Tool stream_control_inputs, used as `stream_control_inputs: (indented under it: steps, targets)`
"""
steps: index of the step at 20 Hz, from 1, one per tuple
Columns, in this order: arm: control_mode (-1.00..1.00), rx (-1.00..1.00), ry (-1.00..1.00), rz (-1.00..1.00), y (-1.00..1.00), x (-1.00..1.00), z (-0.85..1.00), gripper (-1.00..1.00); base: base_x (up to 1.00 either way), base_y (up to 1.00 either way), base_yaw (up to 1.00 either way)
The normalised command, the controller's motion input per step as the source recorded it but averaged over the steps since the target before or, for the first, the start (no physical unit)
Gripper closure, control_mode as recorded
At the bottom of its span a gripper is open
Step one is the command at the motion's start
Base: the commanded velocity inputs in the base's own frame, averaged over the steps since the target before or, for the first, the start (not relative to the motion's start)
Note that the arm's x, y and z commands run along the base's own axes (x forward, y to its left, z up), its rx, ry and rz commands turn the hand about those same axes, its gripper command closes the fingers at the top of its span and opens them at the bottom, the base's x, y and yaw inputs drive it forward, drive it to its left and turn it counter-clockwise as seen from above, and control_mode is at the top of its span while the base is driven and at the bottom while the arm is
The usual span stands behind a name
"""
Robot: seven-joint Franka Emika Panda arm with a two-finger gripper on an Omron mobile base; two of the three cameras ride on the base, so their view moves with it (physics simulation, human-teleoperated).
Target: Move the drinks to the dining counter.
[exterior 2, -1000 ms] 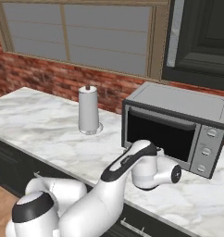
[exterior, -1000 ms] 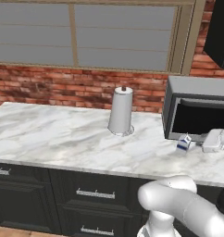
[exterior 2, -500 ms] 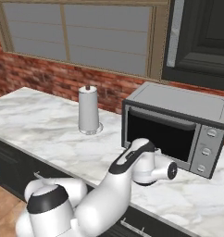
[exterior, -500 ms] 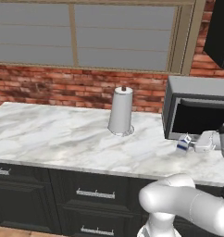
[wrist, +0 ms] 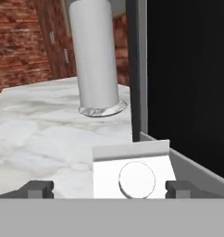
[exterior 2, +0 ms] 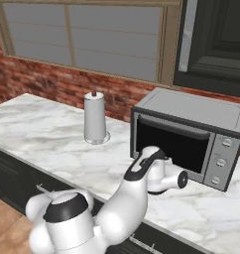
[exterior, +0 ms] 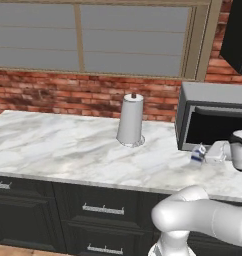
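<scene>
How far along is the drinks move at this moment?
Done: nothing delivered; the blue carton stands on the marble counter in front of the microwave. In hand: the gripper straddles the carton, jaws open, not yet gripping. Left: close, lift, carry it to the dining counter, then the other drinks.

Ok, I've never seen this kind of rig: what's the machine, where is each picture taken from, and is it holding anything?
It is a white robot arm on a base that can drive. Two cameras ride on the base behind it, left and right; the third sits on the hand, looking along the tool. On the marble counter stand a towel roll, a microwave and, in front of it, a carton. The tool is open, one finger on either side of the carton; nothing is held.
</scene>
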Motion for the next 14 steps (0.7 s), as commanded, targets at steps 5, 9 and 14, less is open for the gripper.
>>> stream_control_inputs:
  steps: [5,9,14]
  targets:
    - [-1.00,0.00,0.00,0.00,-0.04,0.26,-0.20,-1.00,0.00,0.00,0.00]
    - [-1.00,0.00,0.00,0.00,-0.01,0.15,-0.27,-1.00,0.00,0.00,0.00]
    - [-1.00,0.00,0.00,0.00,0.00,0.04,-0.35,1.00,0.00,0.00,0.00]
